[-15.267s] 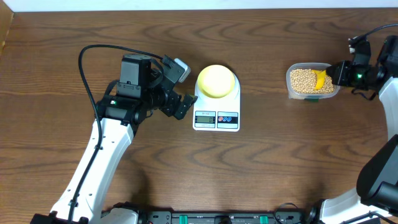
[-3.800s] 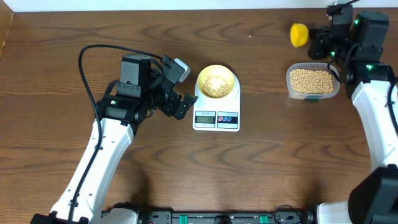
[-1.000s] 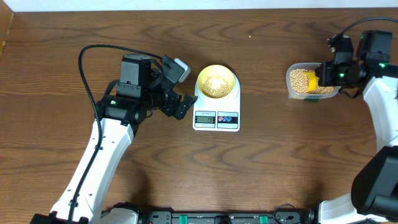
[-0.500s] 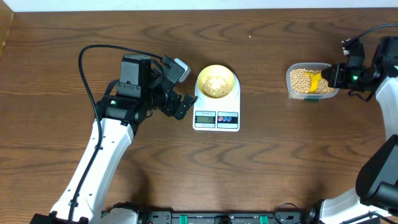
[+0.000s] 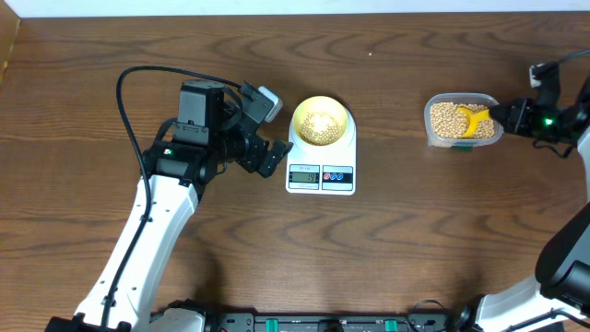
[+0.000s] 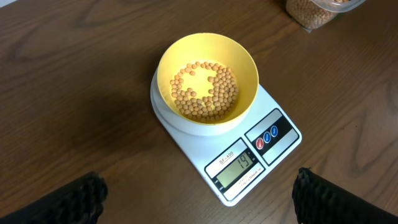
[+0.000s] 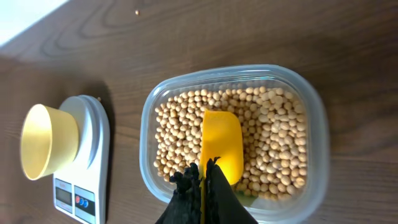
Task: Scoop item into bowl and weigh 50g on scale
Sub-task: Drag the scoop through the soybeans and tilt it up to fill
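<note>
Beans (image 6: 205,93) thinly cover the bowl (image 6: 244,57) on the scale (image 6: 277,149), seemingly well short of target; my right end effector (image 7: 202,177) pinches the scoop (image 7: 222,140) in the tub (image 7: 314,134), left end effector (image 5: 262,153) spread.

1. I see the scale (image 5: 321,175) at mid-table (image 5: 387,258), with its display on the near edge.
2. The bowl (image 5: 321,121) sits on the scale's far half, with beans (image 6: 205,93) inside it.
3. The left gripper (image 5: 265,155) is just left of the scale.
4. Well to the right lies the tub (image 5: 428,124), also holding beans, with the scoop (image 5: 475,120) resting on them.
5. The right gripper (image 5: 505,115) is at the tub's right rim.
</note>
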Robot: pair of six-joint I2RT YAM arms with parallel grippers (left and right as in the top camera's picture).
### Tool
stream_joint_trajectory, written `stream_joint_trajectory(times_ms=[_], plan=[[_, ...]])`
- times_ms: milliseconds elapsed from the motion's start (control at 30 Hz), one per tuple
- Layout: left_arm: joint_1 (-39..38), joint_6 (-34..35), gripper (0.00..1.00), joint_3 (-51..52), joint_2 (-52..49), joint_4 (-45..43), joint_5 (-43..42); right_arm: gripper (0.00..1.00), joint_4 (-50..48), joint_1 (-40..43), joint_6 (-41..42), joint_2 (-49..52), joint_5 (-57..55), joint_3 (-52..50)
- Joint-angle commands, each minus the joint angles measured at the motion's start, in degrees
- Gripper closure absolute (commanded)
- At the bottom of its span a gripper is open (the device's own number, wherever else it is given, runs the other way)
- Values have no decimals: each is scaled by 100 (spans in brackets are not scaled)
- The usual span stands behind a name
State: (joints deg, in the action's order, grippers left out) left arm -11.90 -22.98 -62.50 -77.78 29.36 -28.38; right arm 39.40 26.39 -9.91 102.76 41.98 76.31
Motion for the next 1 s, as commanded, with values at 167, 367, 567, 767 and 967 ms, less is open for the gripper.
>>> stream_joint_trajectory(times_ms=[167,367,567,767,967], plan=[[-7,-96,2,-35,83,-4,-55,99,7,485,20,68,1038,-26],[-7,-96,3,-35,83,-4,-57,99,7,754,22,68,1384,-26],[-7,-96,2,-35,83,-7,-55,99,11,955,26,68,1611,-26],[-7,-96,2,-35,83,-4,-55,99,9,1003,247,68,1635,-26],[-7,-96,2,-35,83,-4,-55,99,4,1005,584,68,1762,-26]])
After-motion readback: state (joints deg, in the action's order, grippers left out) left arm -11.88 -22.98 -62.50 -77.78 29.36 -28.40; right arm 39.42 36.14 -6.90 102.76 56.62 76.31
